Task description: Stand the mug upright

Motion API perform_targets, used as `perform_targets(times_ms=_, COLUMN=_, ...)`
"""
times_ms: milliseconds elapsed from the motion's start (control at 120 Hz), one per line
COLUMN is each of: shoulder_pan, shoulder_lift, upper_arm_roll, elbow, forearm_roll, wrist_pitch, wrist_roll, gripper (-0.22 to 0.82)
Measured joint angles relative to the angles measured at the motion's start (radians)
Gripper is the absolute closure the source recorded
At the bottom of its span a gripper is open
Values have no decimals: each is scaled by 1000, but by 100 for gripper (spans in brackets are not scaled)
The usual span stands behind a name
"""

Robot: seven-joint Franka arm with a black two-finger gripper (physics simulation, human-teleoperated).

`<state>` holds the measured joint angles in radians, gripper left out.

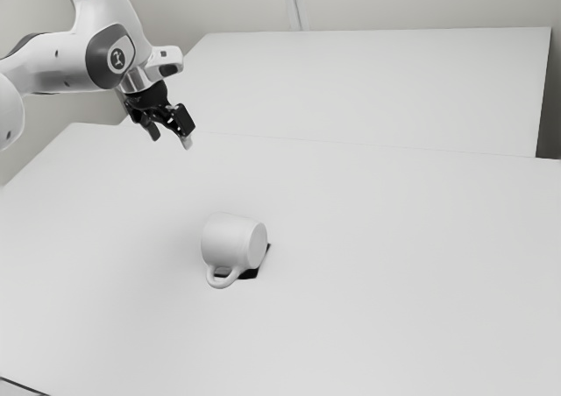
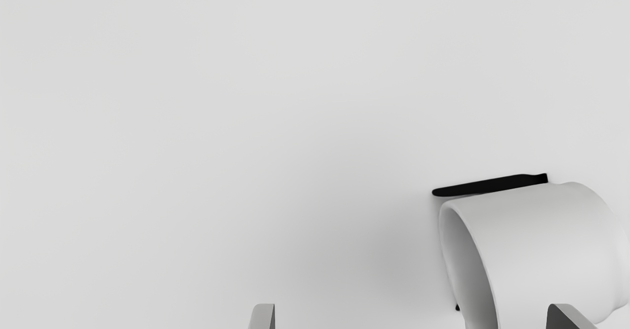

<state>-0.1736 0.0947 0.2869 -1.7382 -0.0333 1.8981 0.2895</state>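
Claw (image 1: 171,139): wide, its two fingers (image 2: 262,317) well apart with nothing gripped between them; it hangs up in the air over there, above the bench and toward the exterior view's left.
Arm (image 1: 66,61): white, coming in from the exterior view's left, its end tipped down.
Mug (image 1: 230,241): white, lying on its side on the bench, lower than the claw and apart from it; in the wrist view one fingertip overlaps its outline.
Mouth (image 2: 470,270): open toward the exterior view's left, with the base (image 1: 257,245) facing the exterior view's right.
Handle (image 1: 223,279): out on the side nearer the exterior camera.
Black patch (image 1: 250,273): flat and dark, poking out beside and beneath the mug; I can't tell what it is.
Bench (image 1: 377,282): broad, plain white.
Wall (image 1: 403,0): pale, beyond the bench.
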Motion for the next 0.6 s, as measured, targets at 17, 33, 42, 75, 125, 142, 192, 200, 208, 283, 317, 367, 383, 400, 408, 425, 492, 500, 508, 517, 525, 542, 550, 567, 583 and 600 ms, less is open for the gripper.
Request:
perform_targets(times_ms=17, shoulder_pan=0, shoulder_lift=-1, upper_arm_roll=0, elbow=-2, forearm_roll=0, wrist_pitch=1, wrist_roll=0, gripper=0)
perform_targets(times_ms=33, shoulder_pan=0, shoulder_lift=-3, upper_arm_roll=0, elbow=-4, forearm_roll=0, wrist_pitch=1, wrist_roll=0, gripper=0)
perform_targets(times_ms=42, shoulder_pan=0, shoulder_lift=-5, upper_arm_roll=0, elbow=-6, forearm_roll=0, wrist_pitch=2, wrist_roll=0, gripper=0)
perform_targets(times_ms=75, shoulder_pan=0, shoulder_lift=-12, upper_arm_roll=0, elbow=-17, forearm_roll=-1, wrist_pitch=3, wrist_roll=1, gripper=0)
perform_targets(times_ms=125, shoulder_pan=4, shoulder_lift=-23, upper_arm_roll=-1, elbow=-41, forearm_roll=-3, wrist_pitch=8, wrist_roll=3, gripper=0)
perform_targets(times_ms=142, shoulder_pan=7, shoulder_lift=-25, upper_arm_roll=-1, elbow=-54, forearm_roll=-9, wrist_pitch=10, wrist_roll=3, gripper=0)
perform_targets(times_ms=192, shoulder_pan=21, shoulder_lift=-24, upper_arm_roll=-1, elbow=-86, forearm_roll=-46, wrist_pitch=15, wrist_roll=11, gripper=0)
perform_targets(times_ms=200, shoulder_pan=24, shoulder_lift=-22, upper_arm_roll=-1, elbow=-90, forearm_roll=-53, wrist_pitch=16, wrist_roll=12, gripper=0)
perform_targets(times_ms=208, shoulder_pan=27, shoulder_lift=-18, upper_arm_roll=-1, elbow=-93, forearm_roll=-61, wrist_pitch=17, wrist_roll=15, gripper=0)
perform_targets(times_ms=283, shoulder_pan=55, shoulder_lift=9, upper_arm_roll=-3, elbow=-115, forearm_roll=-125, wrist_pitch=20, wrist_roll=40, gripper=0)
perform_targets(times_ms=317, shoulder_pan=60, shoulder_lift=20, upper_arm_roll=-3, elbow=-123, forearm_roll=-150, wrist_pitch=21, wrist_roll=52, gripper=0)
perform_targets(times_ms=367, shoulder_pan=61, shoulder_lift=30, upper_arm_roll=-3, elbow=-134, forearm_roll=-184, wrist_pitch=21, wrist_roll=73, gripper=0)
perform_targets(times_ms=383, shoulder_pan=62, shoulder_lift=32, upper_arm_roll=-3, elbow=-141, forearm_roll=-198, wrist_pitch=20, wrist_roll=80, gripper=0)
perform_targets(times_ms=400, shoulder_pan=64, shoulder_lift=34, upper_arm_roll=-3, elbow=-147, forearm_roll=-211, wrist_pitch=18, wrist_roll=87, gripper=0)
perform_targets(times_ms=408, shoulder_pan=66, shoulder_lift=34, upper_arm_roll=-3, elbow=-151, forearm_roll=-218, wrist_pitch=17, wrist_roll=91, gripper=0)
perform_targets(times_ms=425, shoulder_pan=70, shoulder_lift=35, upper_arm_roll=-3, elbow=-159, forearm_roll=-232, wrist_pitch=14, wrist_roll=98, gripper=0)
perform_targets(times_ms=492, shoulder_pan=94, shoulder_lift=46, upper_arm_roll=-3, elbow=-177, forearm_roll=-290, wrist_pitch=-7, wrist_roll=127, gripper=0)
perform_targets(times_ms=500, shoulder_pan=98, shoulder_lift=48, upper_arm_roll=-3, elbow=-179, forearm_roll=-297, wrist_pitch=-10, wrist_roll=131, gripper=0)
perform_targets(times_ms=508, shoulder_pan=102, shoulder_lift=51, upper_arm_roll=-3, elbow=-181, forearm_roll=-305, wrist_pitch=-13, wrist_roll=135, gripper=0)
perform_targets(times_ms=517, shoulder_pan=106, shoulder_lift=53, upper_arm_roll=-3, elbow=-184, forearm_roll=-314, wrist_pitch=-17, wrist_roll=139, gripper=0)
perform_targets(times_ms=525, shoulder_pan=109, shoulder_lift=55, upper_arm_roll=-3, elbow=-186, forearm_roll=-321, wrist_pitch=-20, wrist_roll=142, gripper=0)
perform_targets(times_ms=542, shoulder_pan=116, shoulder_lift=61, upper_arm_roll=-3, elbow=-190, forearm_roll=-338, wrist_pitch=-26, wrist_roll=150, gripper=0)
perform_targets(times_ms=550, shoulder_pan=119, shoulder_lift=63, upper_arm_roll=-3, elbow=-192, forearm_roll=-347, wrist_pitch=-29, wrist_roll=154, gripper=0)
perform_targets(times_ms=567, shoulder_pan=125, shoulder_lift=69, upper_arm_roll=-3, elbow=-195, forearm_roll=-364, wrist_pitch=-36, wrist_roll=163, gripper=0)
perform_targets(times_ms=583, shoulder_pan=129, shoulder_lift=74, upper_arm_roll=-3, elbow=-197, forearm_roll=-381, wrist_pitch=-42, wrist_roll=171, gripper=0)
perform_targets(times_ms=600, shoulder_pan=133, shoulder_lift=80, upper_arm_roll=-3, elbow=-198, forearm_roll=-398, wrist_pitch=-49, wrist_roll=179, gripper=0)
